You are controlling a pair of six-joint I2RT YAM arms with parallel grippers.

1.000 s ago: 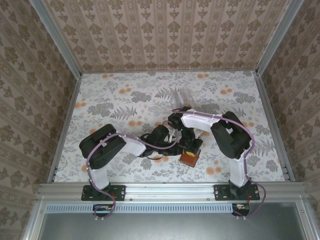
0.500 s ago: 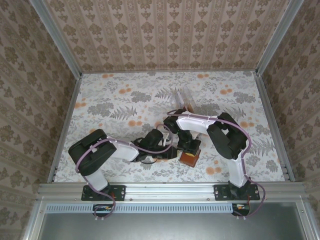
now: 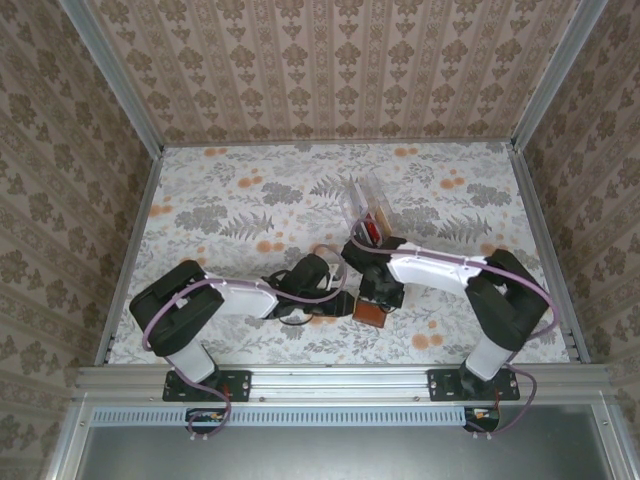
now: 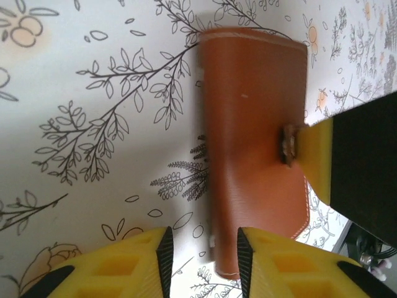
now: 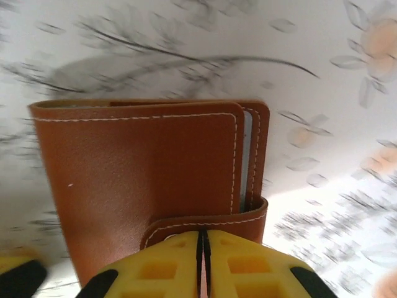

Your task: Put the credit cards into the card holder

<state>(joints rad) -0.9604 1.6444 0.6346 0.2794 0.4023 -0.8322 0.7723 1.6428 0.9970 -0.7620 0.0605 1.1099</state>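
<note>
The card holder point(image 3: 370, 313) lies folded shut on the floral table, brown leather with its snap tab point(image 5: 205, 225) wrapped over the top point(image 4: 257, 124). My right gripper point(image 5: 203, 248) is shut, its yellow tips resting on that tab; one fingertip point(image 4: 315, 155) touches the snap. My left gripper point(image 4: 201, 248) stands open low over the table, straddling the holder's near left corner without gripping it. A pale card edge point(image 5: 247, 155) shows between the leather flaps. Reddish and dark credit cards point(image 3: 372, 226) stand in a clear rack behind the right wrist.
The clear rack point(image 3: 362, 198) stands just beyond the two grippers point(image 3: 345, 303) point(image 3: 380, 295). Both forearms cross the near middle of the table. Metal rails point(image 3: 130, 250) and patterned walls bound the table on three sides.
My left gripper's jaws have widened beside the holder. The right arm has stretched out, its elbow swinging right and down, while its tips stay on the tab. The holder has shifted slightly to the left.
</note>
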